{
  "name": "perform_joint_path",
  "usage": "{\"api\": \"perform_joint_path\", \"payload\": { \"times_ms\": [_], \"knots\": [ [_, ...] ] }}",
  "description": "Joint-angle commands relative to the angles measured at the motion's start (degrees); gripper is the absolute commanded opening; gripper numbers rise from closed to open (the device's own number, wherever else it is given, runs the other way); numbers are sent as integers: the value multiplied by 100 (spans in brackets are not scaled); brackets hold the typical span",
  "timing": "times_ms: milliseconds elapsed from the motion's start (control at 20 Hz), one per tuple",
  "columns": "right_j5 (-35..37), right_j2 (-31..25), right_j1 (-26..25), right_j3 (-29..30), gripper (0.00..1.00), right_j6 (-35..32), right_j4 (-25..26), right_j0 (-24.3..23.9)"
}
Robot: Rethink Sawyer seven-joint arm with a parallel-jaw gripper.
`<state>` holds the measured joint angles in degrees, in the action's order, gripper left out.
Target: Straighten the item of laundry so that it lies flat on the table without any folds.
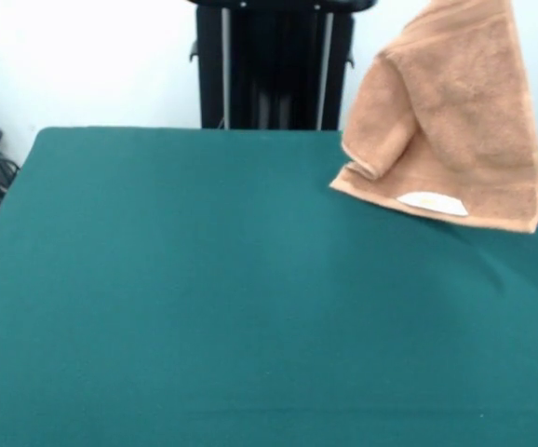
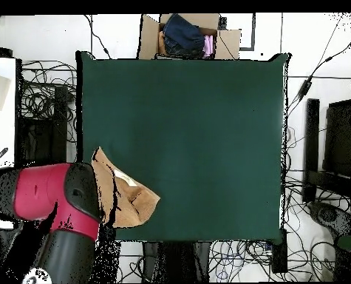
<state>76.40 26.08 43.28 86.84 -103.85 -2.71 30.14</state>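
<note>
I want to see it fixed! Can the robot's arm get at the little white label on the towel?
Probably yes. The towel hangs lifted at the table's corner, right under the arm, and the white label faces open table with nothing in front. The jaws themselves are hidden.

One towel (image 1: 455,121), one table (image 1: 204,298), one cardboard box (image 2: 150,37).

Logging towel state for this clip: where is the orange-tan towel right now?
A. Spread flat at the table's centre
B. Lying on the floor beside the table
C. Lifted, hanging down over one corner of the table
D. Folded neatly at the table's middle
C: the towel hangs draped from above the front view's top edge, its lower edge near the table corner, not spread flat.
</note>
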Motion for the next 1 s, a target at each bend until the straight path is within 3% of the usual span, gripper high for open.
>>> {"api": "perform_joint_path", "payload": {
  "times_ms": [50,650,1000],
  "knots": [
    [637,-67,131,1,0,-1986,-390,-19],
    [13,-503,474,802,0,-1493,-1433,-396],
    [-594,-774,663,1493,0,-791,-2136,-671]
  ]
}}
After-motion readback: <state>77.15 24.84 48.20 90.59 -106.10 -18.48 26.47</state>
